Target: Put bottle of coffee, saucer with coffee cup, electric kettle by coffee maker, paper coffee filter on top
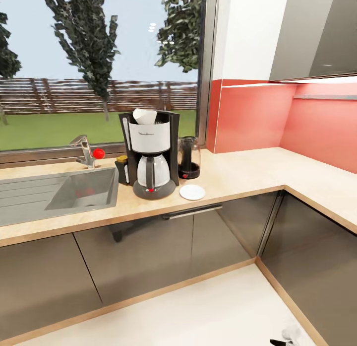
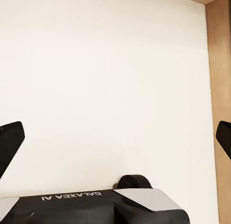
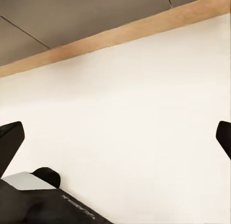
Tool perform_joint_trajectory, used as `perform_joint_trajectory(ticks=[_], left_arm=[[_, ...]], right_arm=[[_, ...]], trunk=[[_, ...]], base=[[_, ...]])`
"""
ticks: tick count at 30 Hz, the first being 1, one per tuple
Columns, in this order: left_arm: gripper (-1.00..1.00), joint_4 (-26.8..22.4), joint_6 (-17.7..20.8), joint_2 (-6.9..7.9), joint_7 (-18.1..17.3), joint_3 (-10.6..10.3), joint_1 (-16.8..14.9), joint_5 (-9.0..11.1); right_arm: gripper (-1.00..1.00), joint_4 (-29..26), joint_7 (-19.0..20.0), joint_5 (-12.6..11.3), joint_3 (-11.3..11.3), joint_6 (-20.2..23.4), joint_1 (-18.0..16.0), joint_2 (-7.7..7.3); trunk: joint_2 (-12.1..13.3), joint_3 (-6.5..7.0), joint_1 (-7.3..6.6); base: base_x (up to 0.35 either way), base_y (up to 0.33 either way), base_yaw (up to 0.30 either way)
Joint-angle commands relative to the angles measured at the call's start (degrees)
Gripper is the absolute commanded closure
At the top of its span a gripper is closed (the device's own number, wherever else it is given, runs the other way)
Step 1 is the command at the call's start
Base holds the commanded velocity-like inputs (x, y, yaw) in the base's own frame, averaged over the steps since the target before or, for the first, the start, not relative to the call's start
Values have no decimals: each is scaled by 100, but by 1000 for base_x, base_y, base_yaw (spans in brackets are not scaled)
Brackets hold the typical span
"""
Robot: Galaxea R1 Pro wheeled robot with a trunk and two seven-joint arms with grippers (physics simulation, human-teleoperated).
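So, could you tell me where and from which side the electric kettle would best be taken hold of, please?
Probably around the glass body of the electric kettle, coming in from its right over the bare kitchen countertop. It stands upright, the coffee maker crowds its left and the saucer lies in front. Its handle cannot be made out from here.

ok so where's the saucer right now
In the head view, the small round white saucer lies empty on the light-wood countertop, just right of the black-and-white coffee maker's base, in front of the glass electric kettle.
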Motion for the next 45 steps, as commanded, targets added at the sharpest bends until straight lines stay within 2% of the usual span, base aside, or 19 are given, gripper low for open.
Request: perform_joint_trajectory(ticks=[1,3,7,11,30,42,45], left_arm=[[-100,24,30,1,-11,-12,-3,51],[-100,147,29,1,-15,-12,-3,51],[-100,342,29,-5,-37,-13,-3,51],[-100,416,29,-7,-48,-13,-3,51],[-100,442,29,-8,-51,-13,-3,51],[-100,471,29,-5,-51,7,-3,54],[-100,583,29,-1,-51,109,-3,57]], right_arm=[[-100,213,-248,10,-14,-143,24,0],[-100,514,-643,26,-11,-297,48,0],[-100,829,-1088,38,-8,-413,68,0],[-100,1052,-1258,43,-7,-458,79,-14],[-100,1151,-1315,43,2,-479,83,-29],[-100,1151,-1327,43,2,-487,83,-26],[-100,1151,-1330,44,2,-487,83,-26]], trunk=[[-3,-5,0],[-3,-5,0],[-3,-5,0],[-3,-5,0],[-3,-5,0],[-3,-5,0],[-3,-5,0]], base=[[0,0,0],[0,0,0],[0,0,0],[0,0,0],[0,0,9],[0,0,246],[0,0,270]])
